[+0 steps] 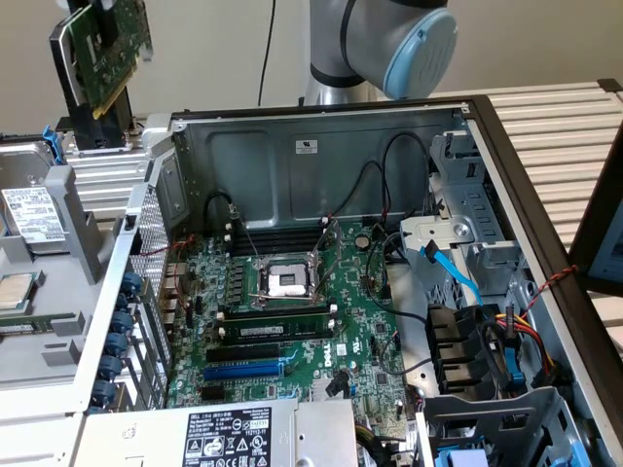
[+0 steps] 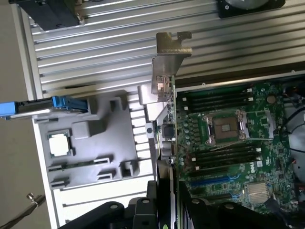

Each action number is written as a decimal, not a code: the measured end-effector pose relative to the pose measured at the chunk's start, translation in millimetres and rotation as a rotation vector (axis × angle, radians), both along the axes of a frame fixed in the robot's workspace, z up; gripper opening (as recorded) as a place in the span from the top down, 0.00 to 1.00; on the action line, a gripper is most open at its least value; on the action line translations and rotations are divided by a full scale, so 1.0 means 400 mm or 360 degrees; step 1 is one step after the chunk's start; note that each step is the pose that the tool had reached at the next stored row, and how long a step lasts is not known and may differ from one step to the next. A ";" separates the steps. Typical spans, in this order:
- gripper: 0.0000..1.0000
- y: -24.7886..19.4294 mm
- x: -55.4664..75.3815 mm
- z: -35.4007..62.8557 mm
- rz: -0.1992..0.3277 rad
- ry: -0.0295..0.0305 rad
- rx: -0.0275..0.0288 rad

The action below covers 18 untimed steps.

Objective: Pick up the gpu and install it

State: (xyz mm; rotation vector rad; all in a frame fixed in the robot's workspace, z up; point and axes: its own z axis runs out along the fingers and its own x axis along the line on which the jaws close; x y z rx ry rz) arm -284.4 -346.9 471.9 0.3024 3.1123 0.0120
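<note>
At the exterior view's upper left: the gpu, a small green circuit card with a silver metal end bracket, hangs tilted above a black stand, well apart from the open grey steel case.
Step in hand: carry phase, as judged; the card is lifted but not yet seated.
Target area: large green motherboard on the case floor; a long blue slot lies bare.
Open room: free above the board; black cables and the perforated side wall border the slot zone.
Wrist view, grip: black gripper clamps the gpu, card edge-on, bracket pointing away.
Wrist view, beyond the card: border between grey moulded tray and motherboard.
Next move calls for: card edge parallel to the slot, bracket towards the case wall, straight descent.
</note>
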 end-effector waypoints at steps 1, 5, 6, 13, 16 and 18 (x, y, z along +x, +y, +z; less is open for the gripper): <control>0.73 0.000 0.008 0.004 0.0000 0.00037 0.00003; 0.73 0.000 0.036 0.013 0.0000 0.00296 0.00021; 0.73 0.000 0.041 0.013 0.0000 0.00410 0.00022; 0.73 0.000 0.107 0.013 0.0000 0.00753 0.00022; 0.73 0.000 0.142 0.013 0.0000 0.00751 0.00024; 0.73 0.000 0.165 0.013 0.0000 0.00753 0.00024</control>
